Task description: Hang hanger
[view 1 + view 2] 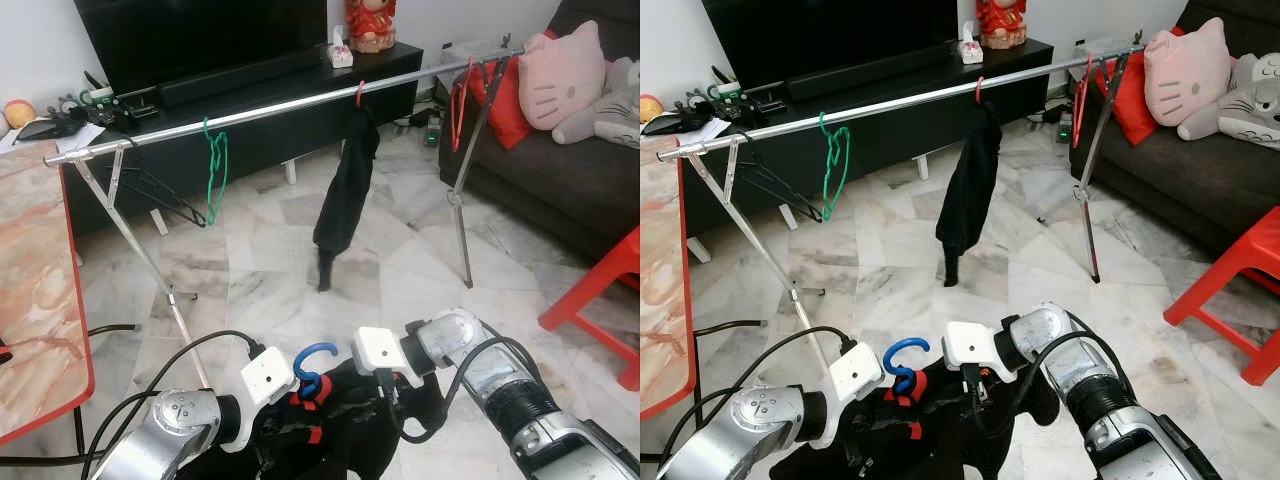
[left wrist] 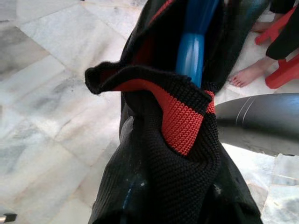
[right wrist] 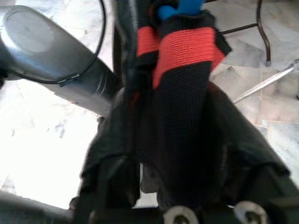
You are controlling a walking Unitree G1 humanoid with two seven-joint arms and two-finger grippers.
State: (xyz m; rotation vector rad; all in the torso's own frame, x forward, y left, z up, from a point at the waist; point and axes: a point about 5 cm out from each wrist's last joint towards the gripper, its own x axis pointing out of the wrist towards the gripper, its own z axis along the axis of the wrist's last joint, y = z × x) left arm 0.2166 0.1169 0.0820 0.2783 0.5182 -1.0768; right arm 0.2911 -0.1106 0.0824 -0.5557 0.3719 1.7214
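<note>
Blue hanger (image 1: 312, 362) inside black garment (image 2: 173, 182), between both arms; finger state indiscernible. Rail (image 1: 290, 105) beyond carried green hanger (image 1: 215, 165), hung dark clothing (image 1: 345, 190), possibly trousers.

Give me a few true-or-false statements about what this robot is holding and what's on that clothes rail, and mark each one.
1. The hanger held between the two arms has a blue hook. True.
2. The garment on that hanger is white. False: it is black with a red band at the collar.
3. A black garment hangs on the rail from a red hanger. True.
4. The green hanger on the rail carries a shirt. False: it hangs bare.
5. The held hanger is already hooked on the rail. False: it is low in front of the robot, between the left gripper and right gripper, well short of the rail.
</note>
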